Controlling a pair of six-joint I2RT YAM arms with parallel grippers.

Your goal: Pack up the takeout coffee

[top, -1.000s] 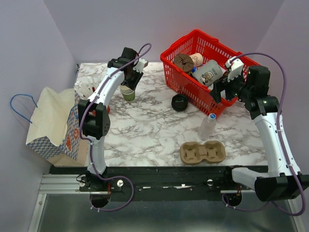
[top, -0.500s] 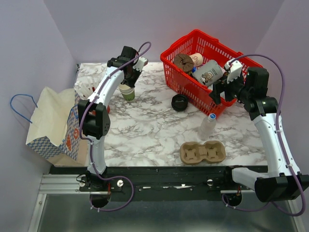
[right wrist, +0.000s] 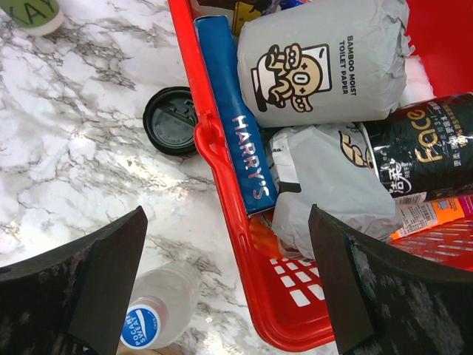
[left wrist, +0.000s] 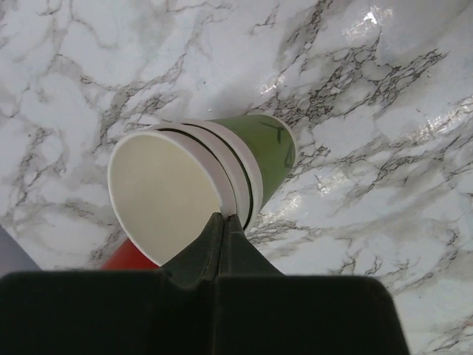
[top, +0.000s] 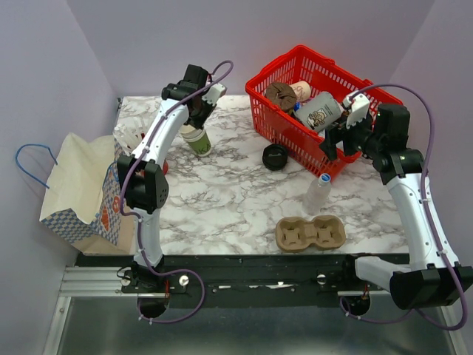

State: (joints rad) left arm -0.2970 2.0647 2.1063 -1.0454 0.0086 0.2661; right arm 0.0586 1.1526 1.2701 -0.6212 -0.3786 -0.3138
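The takeout coffee's olive-green paper cup is tilted at the back left of the table, cream inside showing, with no lid on it. More than one rim shows, as if cups are nested. My left gripper is shut on its rim. The round black lid lies flat on the marble beside the red basket. My right gripper hangs open over the basket's near rim, holding nothing.
The red basket holds wrapped packs, a blue box and a can. A water bottle stands in front of it, a cardboard cup carrier nearer. A paper bag sits at the left edge. A red cup is by the green one.
My left gripper has shut on the green cup's rim and tilted the cup from upright. The right gripper has barely moved.
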